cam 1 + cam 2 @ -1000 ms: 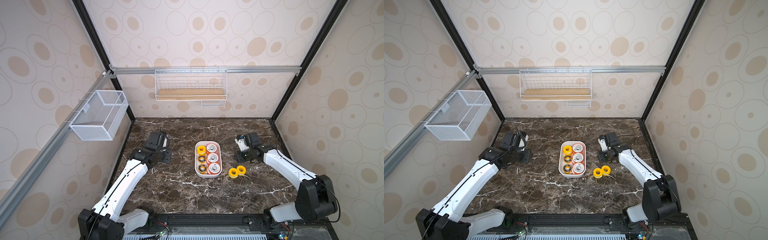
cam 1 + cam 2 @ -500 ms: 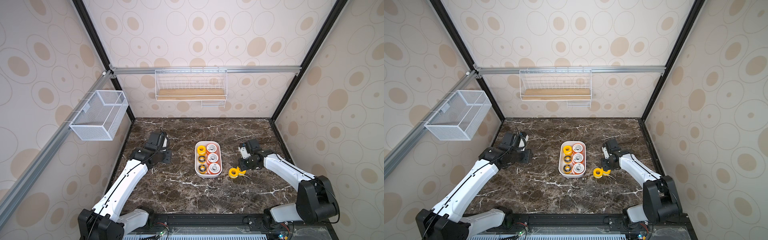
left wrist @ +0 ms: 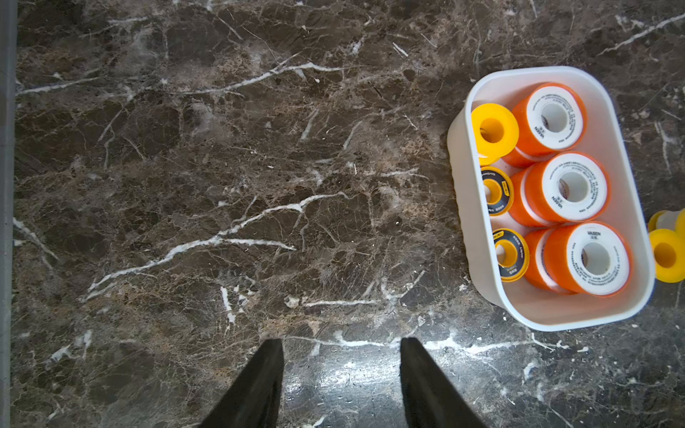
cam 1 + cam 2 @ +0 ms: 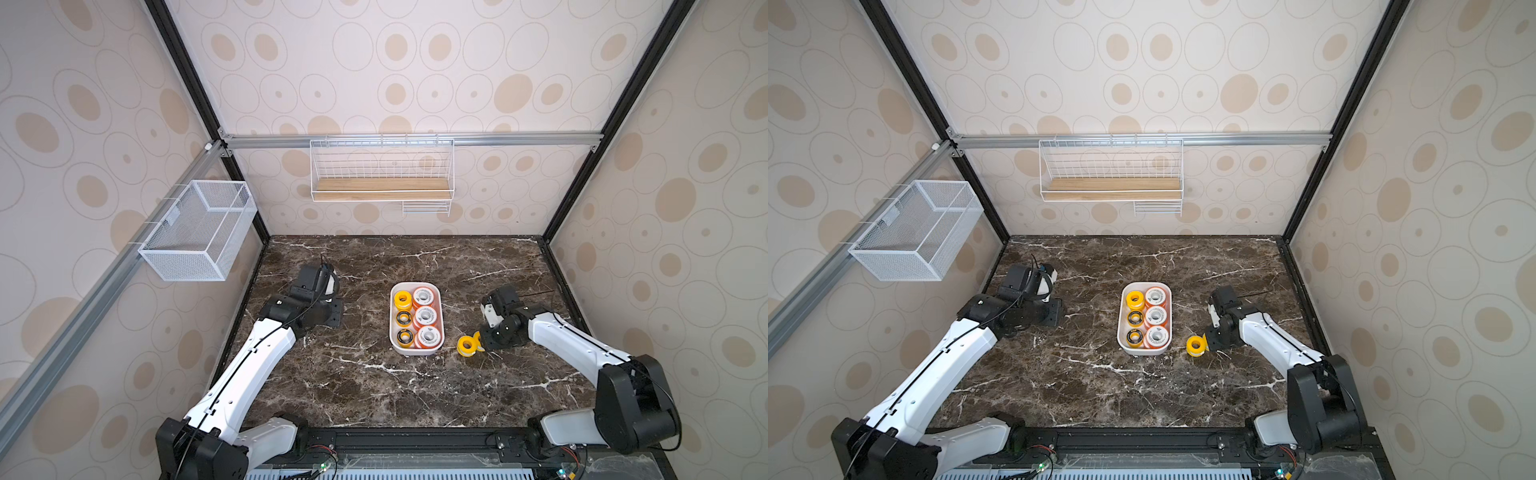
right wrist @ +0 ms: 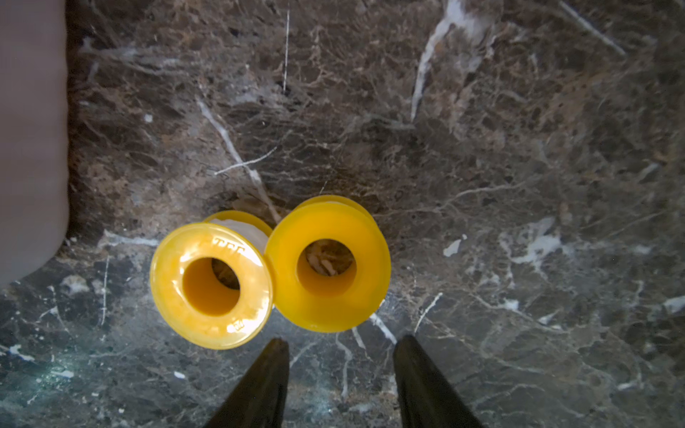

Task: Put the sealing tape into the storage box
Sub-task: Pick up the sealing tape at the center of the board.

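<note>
Storage box (image 4: 417, 352) (image 4: 1144, 352) (image 3: 556, 320): white rounded tub, at about the middle of the dark marble surface (image 4: 374, 395), long sides running from far edge to near edge. Sealing tape inside it, six spools visible, holes upward: a row of three white-faced orange spools (image 4: 424, 316) on the side toward the right edge; a row on the side toward the left edge with one solid yellow spool (image 4: 402, 300) at the far end and two yellow spools with dark faces (image 4: 403, 318) nearer; whether more lie beneath cannot be told. Sealing tape outside the box: two loose yellow spools (image 4: 466, 345) (image 5: 211, 285), touching each other, holes upward, on the surface just beside the box's near corner toward the right edge. Right fingers (image 5: 263, 385): spread apart, nothing between them, tips just short of the two loose spools, not touching either. Left fingers (image 3: 259, 385): spread apart, empty, over bare surface toward the far left corner, well apart from the box. White mesh basket (image 4: 199, 230): hung on the left wall rail, above the surface. Wire shelf with wooden board (image 4: 381, 189): hung on the back wall rail.
</note>
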`<state>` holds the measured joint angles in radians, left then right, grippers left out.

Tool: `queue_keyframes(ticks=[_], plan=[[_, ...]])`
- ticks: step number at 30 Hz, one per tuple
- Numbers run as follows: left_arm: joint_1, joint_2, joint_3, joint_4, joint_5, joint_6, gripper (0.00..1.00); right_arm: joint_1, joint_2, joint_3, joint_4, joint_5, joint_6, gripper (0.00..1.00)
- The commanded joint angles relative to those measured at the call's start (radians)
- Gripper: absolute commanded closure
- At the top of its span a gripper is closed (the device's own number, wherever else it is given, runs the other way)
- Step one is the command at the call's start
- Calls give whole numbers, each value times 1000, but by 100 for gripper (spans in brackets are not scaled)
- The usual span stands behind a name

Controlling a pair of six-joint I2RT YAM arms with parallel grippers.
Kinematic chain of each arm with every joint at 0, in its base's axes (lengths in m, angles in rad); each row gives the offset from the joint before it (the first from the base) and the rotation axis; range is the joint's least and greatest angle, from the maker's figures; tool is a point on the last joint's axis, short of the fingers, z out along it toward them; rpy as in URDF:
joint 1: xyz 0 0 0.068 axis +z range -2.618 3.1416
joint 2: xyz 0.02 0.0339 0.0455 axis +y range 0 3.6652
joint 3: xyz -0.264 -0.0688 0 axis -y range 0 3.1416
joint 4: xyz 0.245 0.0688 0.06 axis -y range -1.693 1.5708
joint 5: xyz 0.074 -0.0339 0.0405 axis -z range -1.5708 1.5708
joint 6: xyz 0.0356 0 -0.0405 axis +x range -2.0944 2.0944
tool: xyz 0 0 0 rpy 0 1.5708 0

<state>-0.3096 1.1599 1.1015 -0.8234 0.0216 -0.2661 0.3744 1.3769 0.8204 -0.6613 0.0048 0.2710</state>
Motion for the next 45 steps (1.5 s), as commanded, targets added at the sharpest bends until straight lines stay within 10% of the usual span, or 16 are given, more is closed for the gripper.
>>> queue_keyframes(ticks=[1, 45], plan=[[7, -7, 0, 3, 9, -1, 45, -4, -18, -34, -27, -29, 23, 43], [9, -4, 3, -2, 3, 5, 46, -9, 297, 158, 82, 24, 31, 28]])
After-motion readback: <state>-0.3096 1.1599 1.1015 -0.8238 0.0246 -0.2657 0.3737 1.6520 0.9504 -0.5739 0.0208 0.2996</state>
